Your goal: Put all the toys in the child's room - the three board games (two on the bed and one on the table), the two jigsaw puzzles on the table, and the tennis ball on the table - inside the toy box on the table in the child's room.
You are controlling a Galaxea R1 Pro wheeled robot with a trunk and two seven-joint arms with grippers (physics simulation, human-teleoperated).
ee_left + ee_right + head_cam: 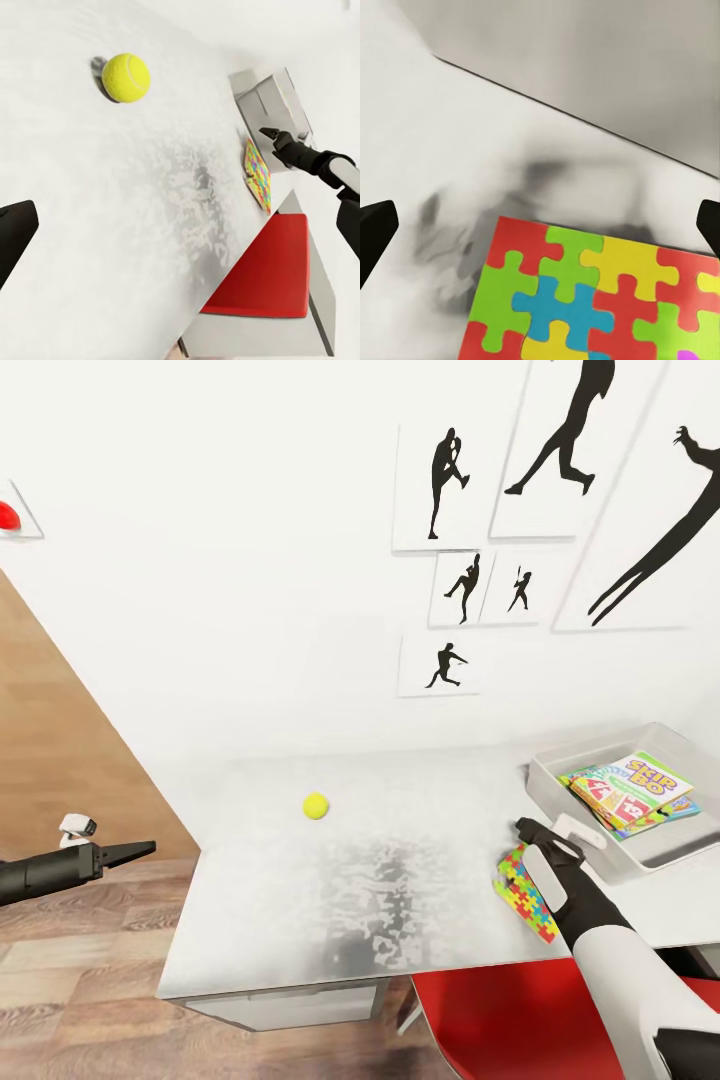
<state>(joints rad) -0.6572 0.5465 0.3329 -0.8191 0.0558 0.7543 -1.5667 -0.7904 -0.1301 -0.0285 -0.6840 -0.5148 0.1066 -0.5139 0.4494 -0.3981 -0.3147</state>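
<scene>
Jigsaw puzzle is lying flat at lower right of the head view, on the front part of the counter, just beside the toy box; thin stiff square, bright interlocking pieces, matte. It is probably light and hard to pinch off a flat top, so taking an edge, or sliding it to the counter lip first, looks best. Right hand is hanging over its far edge, between puzzle and box; in the right wrist view the two dark fingertips are sitting wide apart with nothing between them, so it is open and empty. Tennis ball is sitting centre-left on the counter, well apart, fuzzy, round, likely to roll. Toy box is shallow, light grey, sloping walls, already holding board games, the SKIP-BO one on top. Left hand is hovering off the counter's left end over wood floor, fingers wide open and empty. Counter top is pale mottled grey, smooth. Red chair is tucked below.
</scene>
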